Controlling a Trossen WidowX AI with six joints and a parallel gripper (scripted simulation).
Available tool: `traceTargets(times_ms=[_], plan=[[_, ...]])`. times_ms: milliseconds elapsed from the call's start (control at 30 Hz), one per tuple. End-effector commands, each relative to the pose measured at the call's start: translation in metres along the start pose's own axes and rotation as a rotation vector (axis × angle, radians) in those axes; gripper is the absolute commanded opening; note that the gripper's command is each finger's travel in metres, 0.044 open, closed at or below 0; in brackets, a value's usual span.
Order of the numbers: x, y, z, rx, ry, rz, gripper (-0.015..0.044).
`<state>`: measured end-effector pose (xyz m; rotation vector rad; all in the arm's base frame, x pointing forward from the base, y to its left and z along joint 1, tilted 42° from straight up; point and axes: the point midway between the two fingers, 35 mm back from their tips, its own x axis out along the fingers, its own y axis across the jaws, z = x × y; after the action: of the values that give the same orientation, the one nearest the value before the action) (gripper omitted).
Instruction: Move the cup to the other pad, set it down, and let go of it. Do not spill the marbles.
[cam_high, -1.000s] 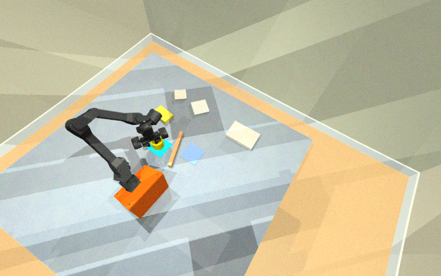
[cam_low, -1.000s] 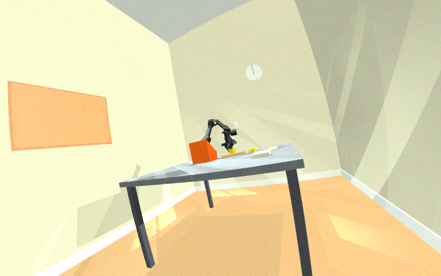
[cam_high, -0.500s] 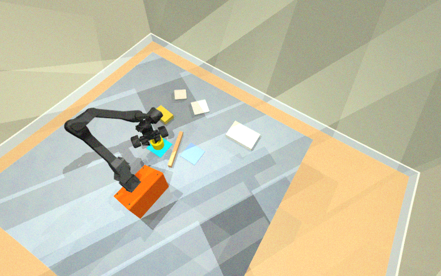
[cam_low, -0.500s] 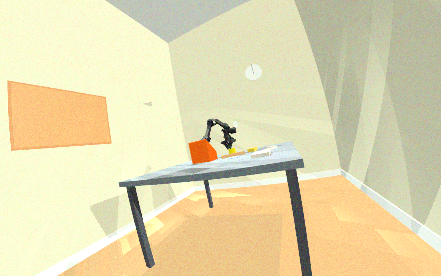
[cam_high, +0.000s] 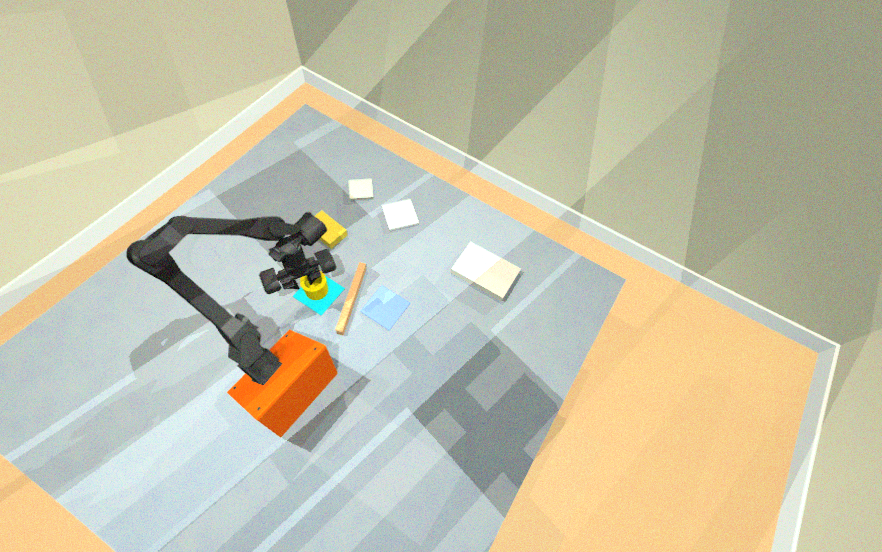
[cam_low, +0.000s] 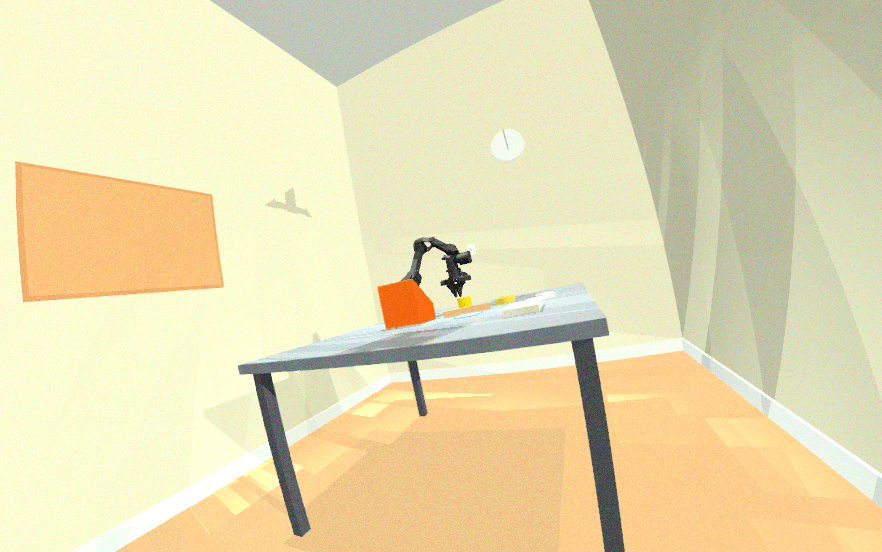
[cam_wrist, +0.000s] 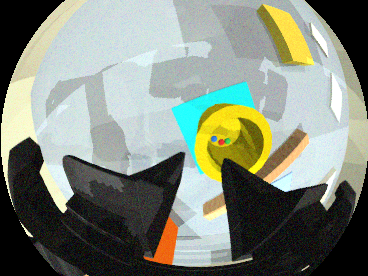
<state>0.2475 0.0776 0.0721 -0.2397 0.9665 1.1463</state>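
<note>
Yellow cup (cam_high: 312, 284) stands upright on the cyan pad (cam_high: 321, 300), well in from every edge of the bench (cam_high: 162, 416) and on the half nearer the far corner in the top view. Note that the gripper (cam_high: 300, 273) hangs directly above the cup with its jaws partly open and nothing between them; in the wrist view both fingers sit clear of the rim, apart from the cup wall. Treat the grasp as released. The pale blue pad (cam_high: 385, 307) lies bare on the other side of the wooden strip (cam_high: 351, 297), toward the right corner. You cannot tell from these views alone which pad is the destination. If the cyan pad is the goal, judge the carry, the set-down and the release as done, leaving only the retreat of the arm. If the pale blue pad is the goal, judge the whole transfer as outstanding: grasp, lift over the strip, set down, release. Inspect the cup in the wrist view: a short round vessel with a thick rim, open mouth facing up, no visible tilt. Three marbles (cam_wrist: 220, 140), blue, red and green, rest together at the bottom. No marble shows on the bench, so judge the load as unspilled.
</note>
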Motion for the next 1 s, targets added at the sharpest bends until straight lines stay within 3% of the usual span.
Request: traceTargets(times_ms=[0,267,633,967], plan=[[-0.007,-0.001,0.002,-0.011,-0.008,-0.008,0.0147],[-0.013,0.001,-0.002,-0.01,-0.008,-0.007,0.0147],[-0.013,0.0,-0.003,-0.001,-0.001,-0.002,0.0435],[-0.05,0.0,-0.006,-0.006,-0.002,-0.007,0.044]])
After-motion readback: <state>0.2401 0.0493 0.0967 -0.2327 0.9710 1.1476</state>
